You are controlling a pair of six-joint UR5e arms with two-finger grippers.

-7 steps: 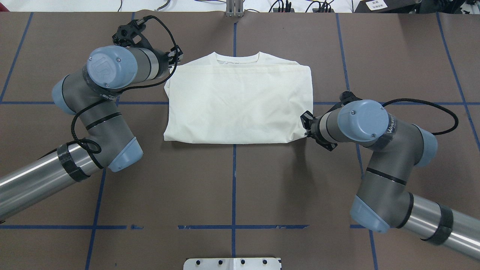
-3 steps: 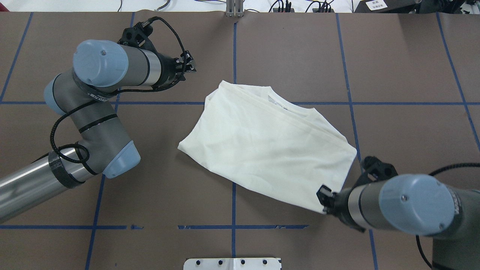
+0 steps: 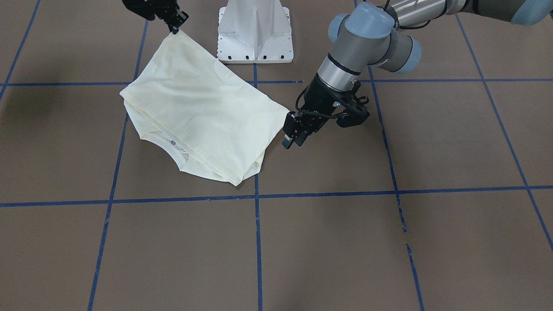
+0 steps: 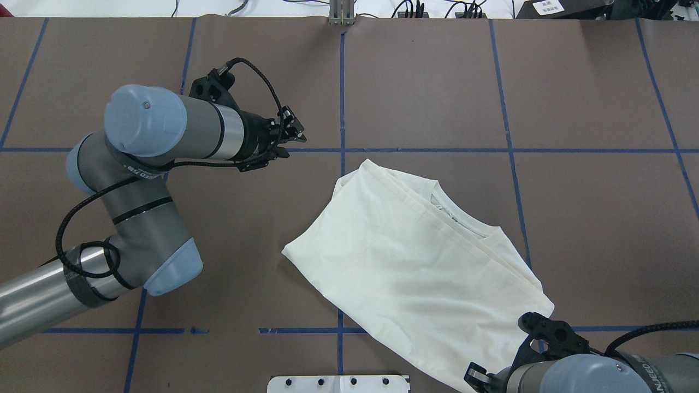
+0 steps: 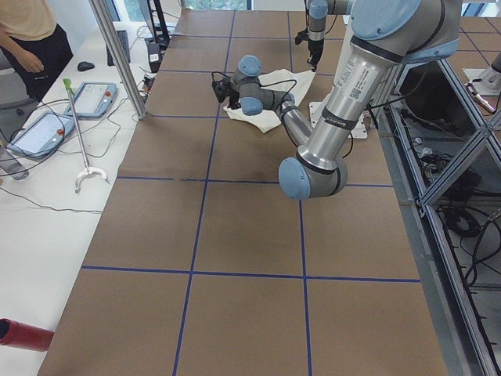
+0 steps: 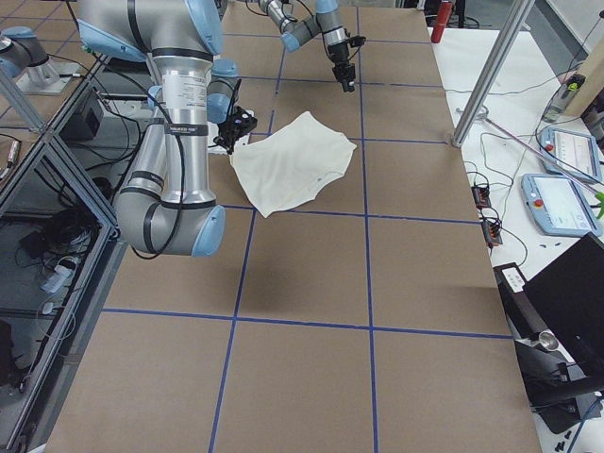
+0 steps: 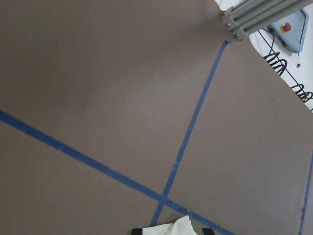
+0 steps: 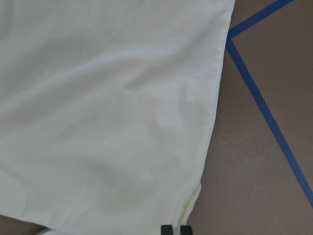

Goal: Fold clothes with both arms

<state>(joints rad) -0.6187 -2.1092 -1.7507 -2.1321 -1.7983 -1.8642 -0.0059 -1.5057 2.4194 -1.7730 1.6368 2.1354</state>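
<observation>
The step in hand looked like repositioning a partly folded garment by one corner, ahead of a further fold. By my reading, the next move called for the free arm to come down on an unheld corner and close over all the layers, so that both arms could lift an edge together without the folds slipping apart.

On the left, the grey-and-silver left arm (image 4: 164, 128) reached over the brown desk (image 4: 600, 229) marked with blue tape lines (image 4: 426, 150). Its black two-finger left end effector (image 4: 295, 137) hung with the jaws about half open and gripped nothing. Its wrist view showed a scrap of cream cloth low between the two finger tips. I cannot tell whether that cloth touched them, though from overhead the end effector stood apart from the nearest corner.

In the middle lay the cream fabric T-shirt (image 4: 415, 262), folded into a rough rectangle with its plain side up and the neckline showing along its far edge. It sat skewed to the tape grid, on the near right part of the desk, just in front of the white pedestal base (image 3: 255, 34).

On the right, the black two-finger right end effector (image 3: 174, 26) was clamped on one corner of the T-shirt, close beside that base.
</observation>
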